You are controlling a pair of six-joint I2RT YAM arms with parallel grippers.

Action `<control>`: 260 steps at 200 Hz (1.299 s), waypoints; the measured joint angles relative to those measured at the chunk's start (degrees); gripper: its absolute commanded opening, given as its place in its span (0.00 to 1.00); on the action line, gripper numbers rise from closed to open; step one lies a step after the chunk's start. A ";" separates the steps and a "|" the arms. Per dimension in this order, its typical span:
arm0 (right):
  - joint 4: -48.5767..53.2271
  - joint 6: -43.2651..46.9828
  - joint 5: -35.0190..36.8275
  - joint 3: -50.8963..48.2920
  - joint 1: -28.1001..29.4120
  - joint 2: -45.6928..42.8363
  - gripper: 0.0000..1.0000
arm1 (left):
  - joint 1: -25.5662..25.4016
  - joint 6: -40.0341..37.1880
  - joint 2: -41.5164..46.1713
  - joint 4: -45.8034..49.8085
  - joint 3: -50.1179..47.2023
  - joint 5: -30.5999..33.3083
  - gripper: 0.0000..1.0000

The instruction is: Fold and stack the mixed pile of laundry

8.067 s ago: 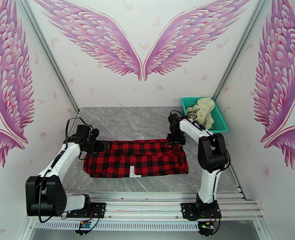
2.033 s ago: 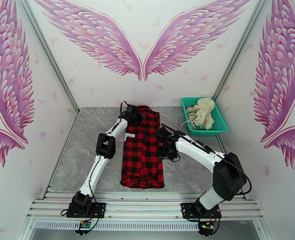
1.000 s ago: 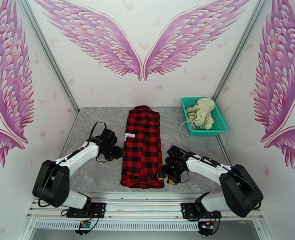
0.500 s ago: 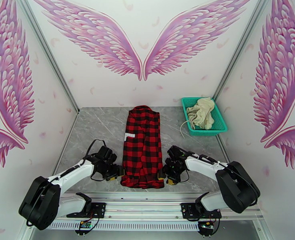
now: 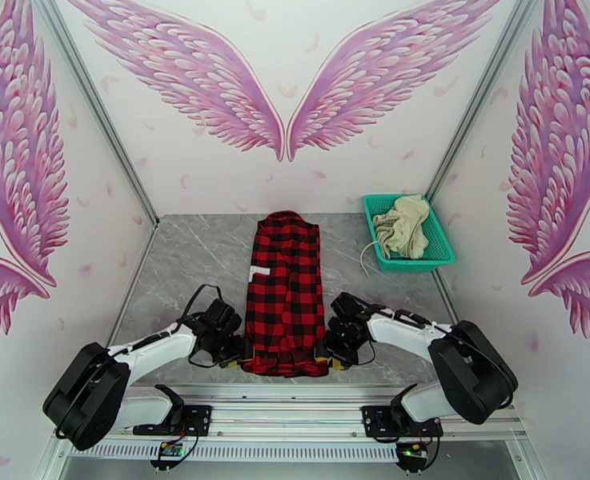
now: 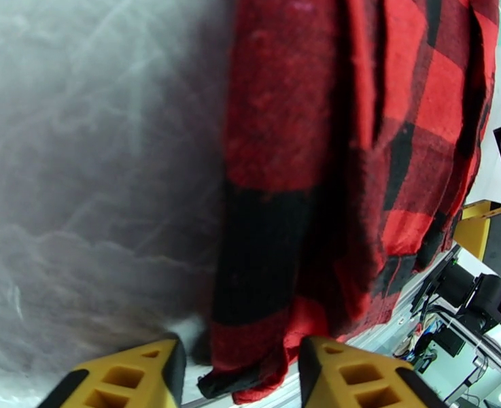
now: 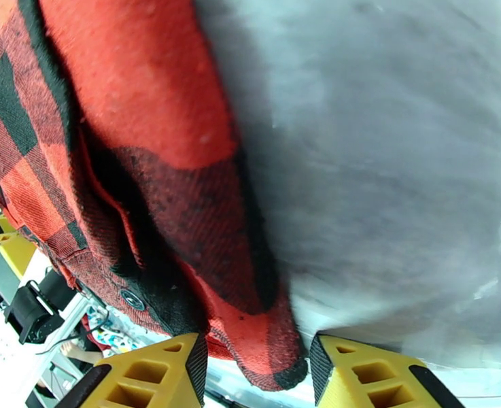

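I am a pair of robot arms at the near edge of a grey marble-patterned table. The red-and-black check shirt lies folded into a long, narrow strip down the middle of the table, running from near my bases toward the back wall. A small white label sits on its left edge.

My left gripper is low at the shirt's near left corner and my right gripper at its near right corner, so the shirt's near end lies between them. In the left wrist view, my yellow fingers stand apart with the dark hem corner lying loose between them. The right wrist view shows the same: fingers apart, the hem corner between them, the cloth resting on the table and not pinched.

The cream garment lies crumpled in a teal mesh basket at the far right corner, well apart from the shirt and beyond my right arm. A silver rail runs along the near edge. Pink wing murals cover the walls.
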State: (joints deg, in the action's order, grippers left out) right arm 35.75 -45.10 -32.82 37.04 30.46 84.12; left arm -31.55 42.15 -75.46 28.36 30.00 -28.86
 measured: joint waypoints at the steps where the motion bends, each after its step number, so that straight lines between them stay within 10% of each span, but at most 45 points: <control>1: -0.02 -0.04 0.00 0.00 0.00 0.00 0.45 | -0.04 0.02 -0.07 -0.11 0.00 0.00 0.44; 62: -1.51 -1.62 0.07 -0.02 1.95 0.66 0.29 | -3.13 0.74 -0.92 -2.60 0.02 -0.85 0.35; 127: -5.22 -1.99 -0.94 -0.44 4.24 1.01 0.09 | -3.50 0.94 0.61 -1.75 0.04 -0.61 0.00; 260: 5.73 -3.63 4.20 9.90 4.42 -10.75 0.00 | -2.32 0.70 10.80 7.76 9.90 3.76 0.00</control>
State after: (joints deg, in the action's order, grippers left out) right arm 41.47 -48.73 -28.62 46.94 34.87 73.36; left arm -33.87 42.85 -64.66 36.12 39.90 -25.10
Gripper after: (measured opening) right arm 0.071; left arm 0.077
